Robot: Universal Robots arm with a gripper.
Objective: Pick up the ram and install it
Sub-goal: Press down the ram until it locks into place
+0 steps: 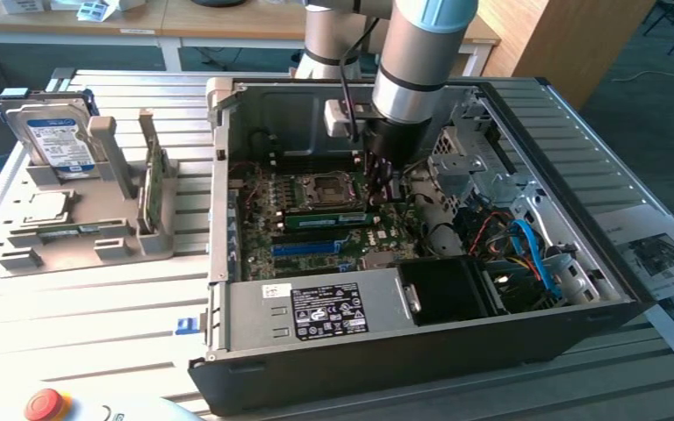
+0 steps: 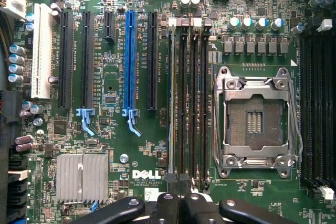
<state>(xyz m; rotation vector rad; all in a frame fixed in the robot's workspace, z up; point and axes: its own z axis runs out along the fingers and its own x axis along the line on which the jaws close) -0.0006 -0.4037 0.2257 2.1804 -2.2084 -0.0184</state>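
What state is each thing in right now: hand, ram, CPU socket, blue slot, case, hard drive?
hand: shut, at one end of the ram.
ram: standing on edge beside the empty memory slots.
CPU socket: empty.
blue slot: empty.
case: side open.
hard drive: standing upright.

Gripper (image 2: 181,203) cut off by frame edge; ram (image 2: 171,103) edge-on, perhaps seated

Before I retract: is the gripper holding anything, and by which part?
Cannot be told: the gripper is shut over one end of the ram, upright on the motherboard; gripping or pressing is unclear.
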